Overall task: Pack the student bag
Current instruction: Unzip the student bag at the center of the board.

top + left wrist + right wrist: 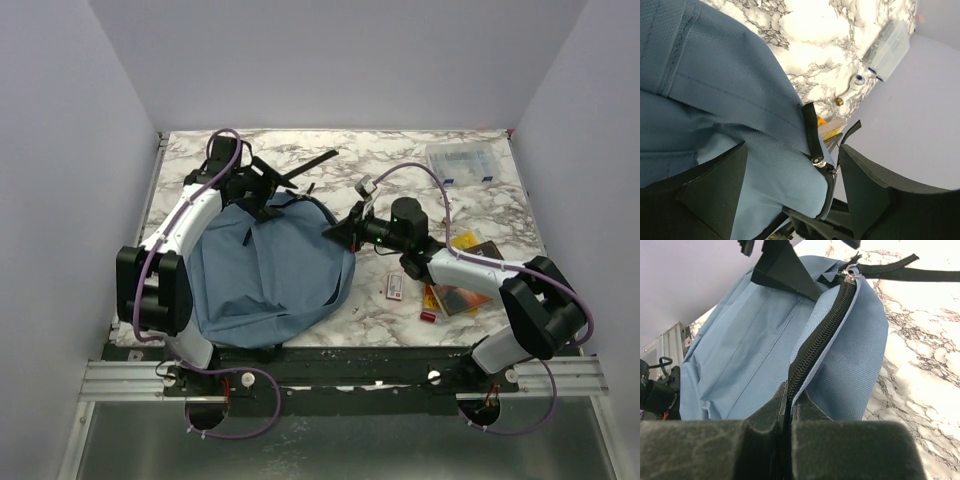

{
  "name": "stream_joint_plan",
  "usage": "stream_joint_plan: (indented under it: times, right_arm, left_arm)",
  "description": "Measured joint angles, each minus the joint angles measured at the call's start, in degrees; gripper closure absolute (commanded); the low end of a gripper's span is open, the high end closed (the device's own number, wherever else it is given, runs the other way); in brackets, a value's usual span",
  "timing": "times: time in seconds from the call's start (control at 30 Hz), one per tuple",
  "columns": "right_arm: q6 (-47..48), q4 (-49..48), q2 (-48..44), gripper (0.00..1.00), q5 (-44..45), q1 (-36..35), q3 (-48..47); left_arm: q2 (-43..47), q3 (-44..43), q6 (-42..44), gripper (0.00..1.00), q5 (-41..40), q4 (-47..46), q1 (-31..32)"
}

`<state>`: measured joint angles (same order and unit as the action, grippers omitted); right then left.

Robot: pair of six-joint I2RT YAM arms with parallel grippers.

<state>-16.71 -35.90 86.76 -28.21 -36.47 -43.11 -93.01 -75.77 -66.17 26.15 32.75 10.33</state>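
Student bag lies flat on the marble table, left of centre, between the two arms, its top end towards the far side. Left gripper is at that far top end, fingers spread wide and straddling the fabric without closing on anything. Right gripper is at the bag's right edge, fingers pressed together and pinching the zipper. The zipper's long axis runs straight away from the right gripper towards the left gripper, and the teeth look meshed along the visible length. The slider sits at the far end of that line, between the left gripper's fingers and close to the right-hand one, well apart from the right gripper. Judgement: the left arm is plainly the nearer to the slider; the opening pull would have to run along the zipper line towards the right gripper, which anchors the near end. Clear plastic box stands apart at the far right corner
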Motion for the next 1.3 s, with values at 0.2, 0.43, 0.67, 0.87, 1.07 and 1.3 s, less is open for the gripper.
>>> stream_joint_plan:
  times: [0.2, 0.43, 0.67, 0.87, 1.07, 1.3]
  right_arm:
    - [2.64, 0.79, -0.09, 0.99, -0.15, -0.55, 0.00]
    - [6.93, 4.13, -0.09, 0.99, 0.39, -1.88, -0.79]
    - [9.92, 7.65, -0.09, 0.99, 2.03, -4.22, -2.89]
    - [3.85, 9.84, -1.14, 0.53, 7.50, -4.98, -3.32]
    - [-7.96, 22.03, -4.44, 0.18, 15.34, -5.09, -9.84]
    - [-14.14, 41.00, 1.84, 0.21, 23.34, -5.09, -33.07]
  left_arm:
    - [-4.11, -3.34, -2.47, 0.38, -0.76, 1.55, 1.09]
    - [-6.99, -4.48, -1.99, 0.56, -1.07, 3.48, 2.03]
    - [-6.99, -4.61, 1.70, 0.92, -1.77, 3.56, 2.38]
    - [-5.95, -2.82, 9.01, 1.00, -1.95, -0.17, 2.45]
    - [-0.68, 0.61, 14.88, 1.00, -2.01, -4.26, 2.45]
    - [4.57, 3.63, 16.09, 1.00, -0.55, -8.90, 2.43]
